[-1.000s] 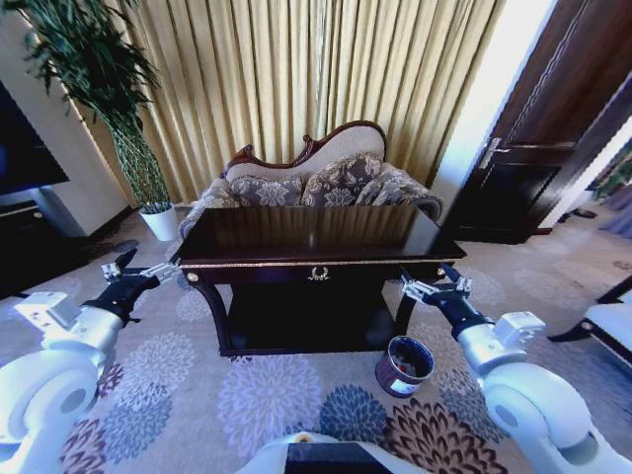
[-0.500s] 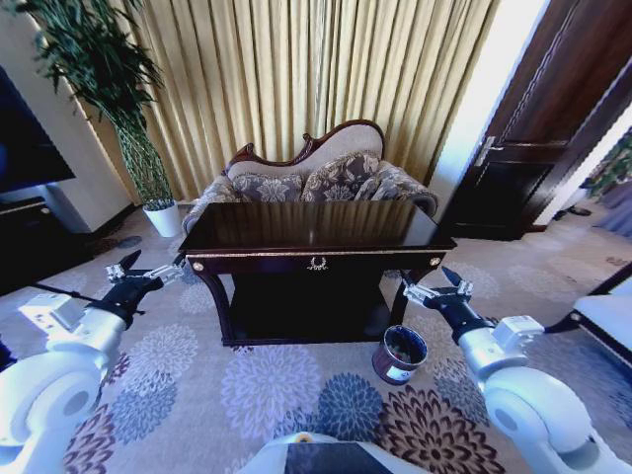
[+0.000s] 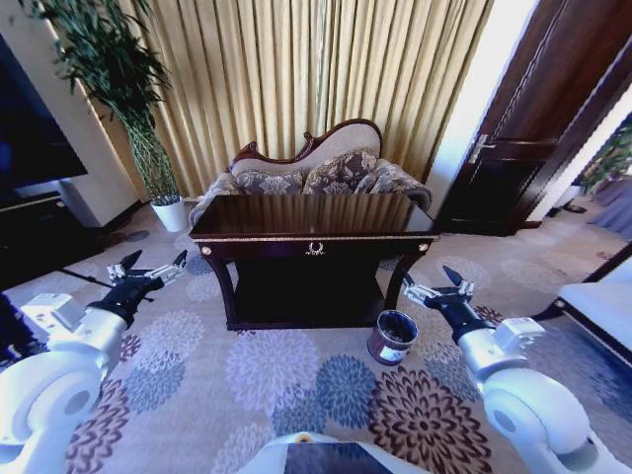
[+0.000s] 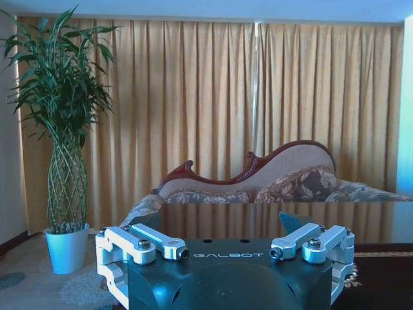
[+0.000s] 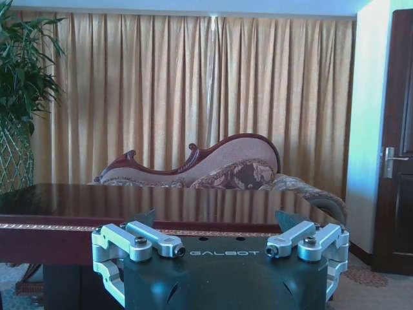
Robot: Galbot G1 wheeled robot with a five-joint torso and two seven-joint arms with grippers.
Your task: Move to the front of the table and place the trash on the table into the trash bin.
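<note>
Left hand and right hand held out low over the carpet, fingers apart, gripping nothing — each well short of the table. Trash bin on the carpet just off the table's front right leg, near the right hand. Behind the table, a floral sofa, then curtains.

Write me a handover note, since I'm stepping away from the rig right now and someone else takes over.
Left gripper: jaws open, empty, held out left of the table.
Right gripper: jaws open, empty, held out by the table's right front leg.
Trash bin: on the carpet at the table's right front corner.
Done: no trash in either gripper.
Left: the tabletop shows no visible trash from here; check it, then bin any.
</note>
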